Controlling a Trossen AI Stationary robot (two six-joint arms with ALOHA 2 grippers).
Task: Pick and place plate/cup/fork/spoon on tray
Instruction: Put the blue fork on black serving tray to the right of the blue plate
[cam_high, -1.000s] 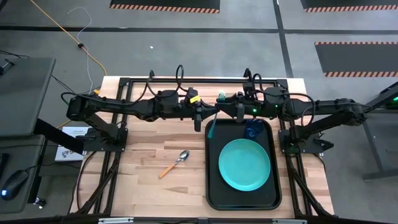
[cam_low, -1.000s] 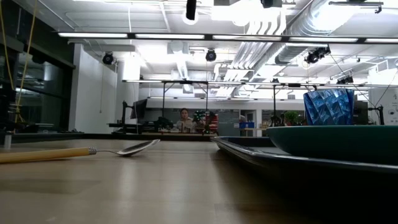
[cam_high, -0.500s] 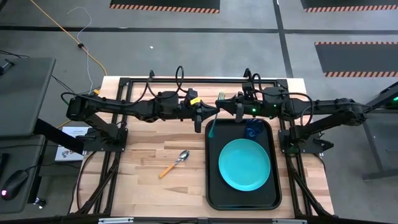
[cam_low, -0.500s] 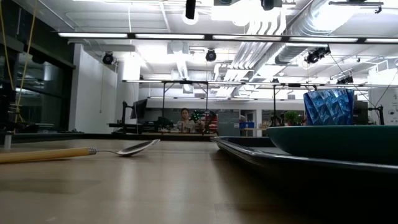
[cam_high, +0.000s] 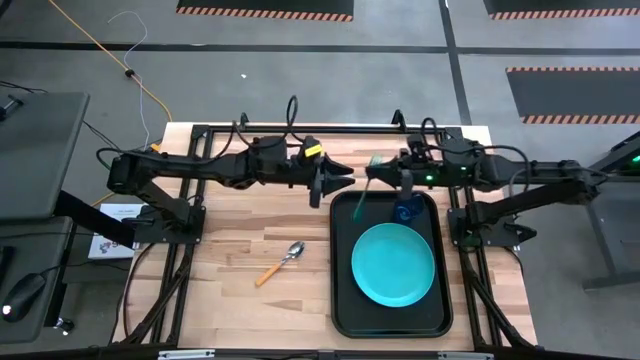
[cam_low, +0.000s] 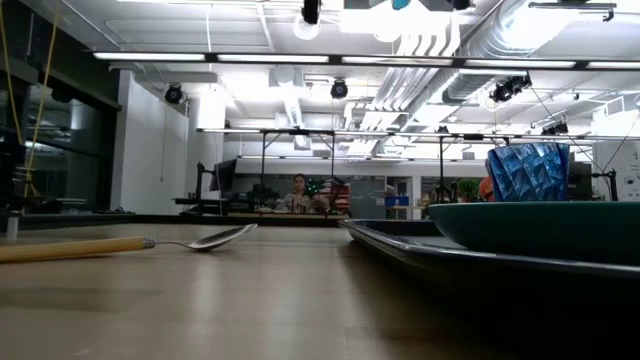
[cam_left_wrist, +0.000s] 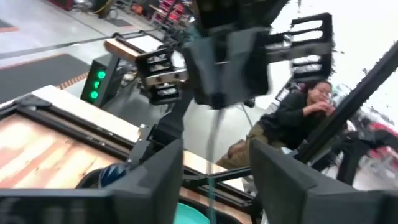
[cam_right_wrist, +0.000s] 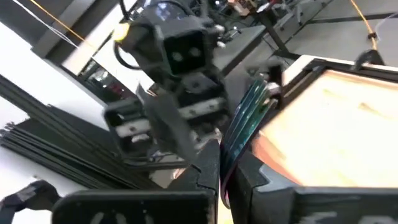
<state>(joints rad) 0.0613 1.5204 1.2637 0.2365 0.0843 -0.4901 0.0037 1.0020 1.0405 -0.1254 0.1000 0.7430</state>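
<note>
The right jaws (cam_high: 372, 172) are pressed together on the fork (cam_high: 362, 192), pinching it near its head so the slim teal handle hangs below them, over the far left corner of the tray (cam_high: 342, 260). The left jaws (cam_high: 345, 176) stand spread just beside them, clear of the fork. To my eye the risk is slip: a smooth, thin handle held by one end could swing or twist in the grip and land off the tray's low raised rim, or knock the cup (cam_high: 407, 209). That small, translucent dark-blue faceted tumbler stands in front and to the right of the right jaws; nearer the front lies the round, glossy turquoise plate (cam_high: 393, 264). Well away from both jaws, on the pale wood counter (cam_high: 240, 250), rests the orange-handled spoon (cam_high: 281, 263).
</note>
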